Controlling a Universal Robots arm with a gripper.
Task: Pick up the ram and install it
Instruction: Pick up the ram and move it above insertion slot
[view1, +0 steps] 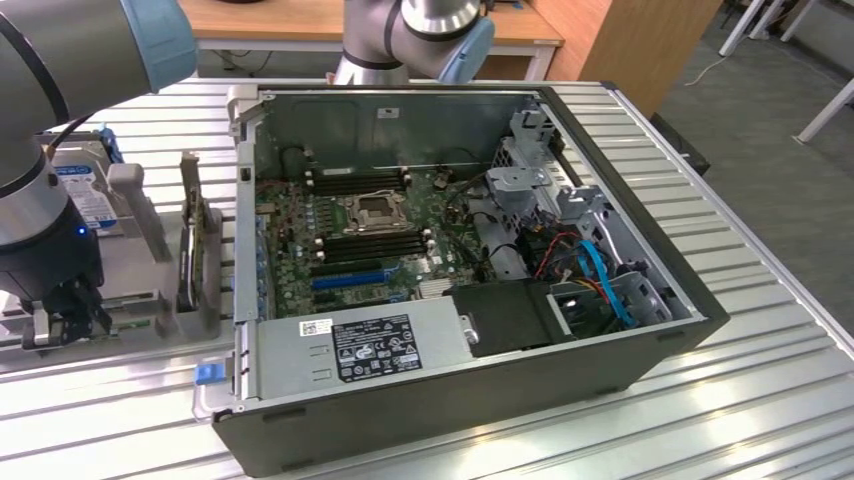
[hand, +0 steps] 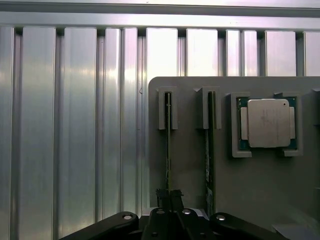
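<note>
**Black gripper (hand: 169, 196) pinches narrow green circuit-board ram stick (hand: 168, 145)**

The fingers (hand: 161, 195) are pressed against the ram stick, which stands on edge between them in a slot of the flat grey holder plate (hand: 250, 190). A second green stick (hand: 209, 150) stands just beside the fingers in the neighbouring slot. The square silver processor chip (hand: 268, 123) lies beyond that stick. The plate rests on the ribbed aluminium table (hand: 75, 125).
</note>
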